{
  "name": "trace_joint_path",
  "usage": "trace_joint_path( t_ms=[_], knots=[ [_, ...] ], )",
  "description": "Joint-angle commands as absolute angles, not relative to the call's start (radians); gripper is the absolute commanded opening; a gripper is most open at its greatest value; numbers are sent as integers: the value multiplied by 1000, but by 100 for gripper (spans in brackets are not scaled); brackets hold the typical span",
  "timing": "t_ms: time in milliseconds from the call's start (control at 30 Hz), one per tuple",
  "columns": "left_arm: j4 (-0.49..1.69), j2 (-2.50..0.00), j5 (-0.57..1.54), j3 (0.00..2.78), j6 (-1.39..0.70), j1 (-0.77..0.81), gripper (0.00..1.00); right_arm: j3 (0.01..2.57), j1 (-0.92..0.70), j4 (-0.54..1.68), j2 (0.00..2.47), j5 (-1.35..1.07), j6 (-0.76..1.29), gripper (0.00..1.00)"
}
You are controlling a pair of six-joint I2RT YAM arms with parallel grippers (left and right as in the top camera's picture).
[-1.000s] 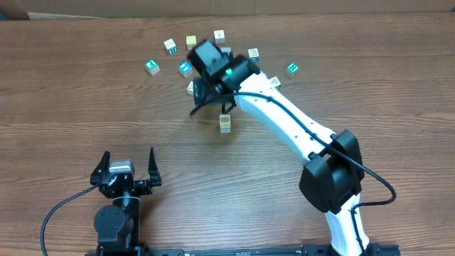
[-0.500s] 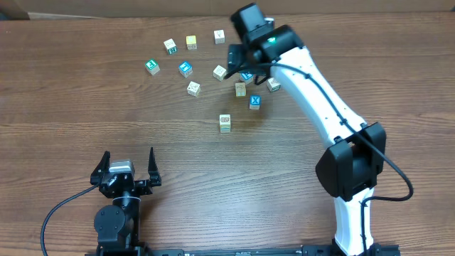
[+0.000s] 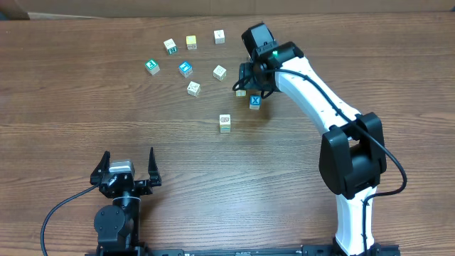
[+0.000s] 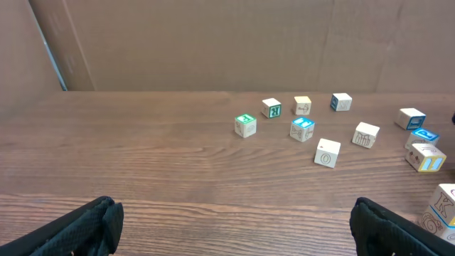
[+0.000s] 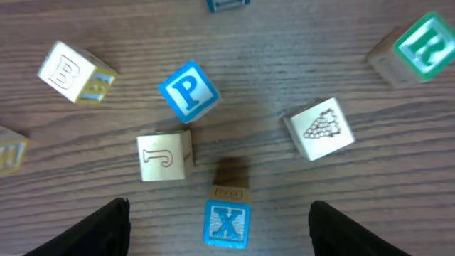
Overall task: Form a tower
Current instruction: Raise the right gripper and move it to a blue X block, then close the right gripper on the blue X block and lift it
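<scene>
The tower point(image 3: 225, 122) is a short one-cube-wide stack of pale letter cubes in mid-table. In the left wrist view the tower point(image 4: 442, 210) shows at the right edge with a K face. My right gripper point(image 3: 253, 85) hovers behind and to the right of it, over the blue X cube point(image 3: 254, 102). In the right wrist view the X cube point(image 5: 227, 222) lies between the fingers of my right gripper point(image 5: 227, 235), which is open and not touching it. My left gripper point(image 3: 129, 162) stands open and empty near the front edge, and its view shows only bare wood at the left gripper point(image 4: 238, 238).
Loose cubes lie scattered behind the tower: a J cube point(image 5: 165, 156), blue P cube point(image 5: 188, 90), B cube point(image 5: 75, 71), grape-picture cube point(image 5: 320, 128) and green R cube point(image 5: 419, 46). Several more, such as a green-marked cube point(image 3: 152, 67), lie at the back left.
My right arm swung from beside the tower to the back right, then came down over the X cube, its jaws narrowing slightly. The left arm has not moved.
</scene>
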State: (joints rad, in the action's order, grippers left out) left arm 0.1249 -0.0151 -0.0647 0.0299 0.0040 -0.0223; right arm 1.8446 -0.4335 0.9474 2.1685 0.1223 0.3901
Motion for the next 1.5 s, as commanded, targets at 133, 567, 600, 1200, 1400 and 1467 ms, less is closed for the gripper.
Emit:
trace_joint_path(
  t_ms=[133,567,600,1200,1400,1467],
  knots=[
    [138,-6,-78,36,23,-32,99,1714,-436,838,2157,118,384,67],
    [138,-6,-78,36,23,-32,100,1637,-436,812,2157,118,384,47],
    [138,-6,-78,36,23,-32,100,1637,-436,812,2157,118,384,44],
    [138,-5,-78,36,23,-32,100,1637,-436,813,2157,118,384,42],
    [138,-6,-78,36,23,-32,100,1637,-436,814,2157,118,384,37],
    [138,-6,-78,36,23,-32,100,1637,-436,818,2157,117,384,36]
  ],
)
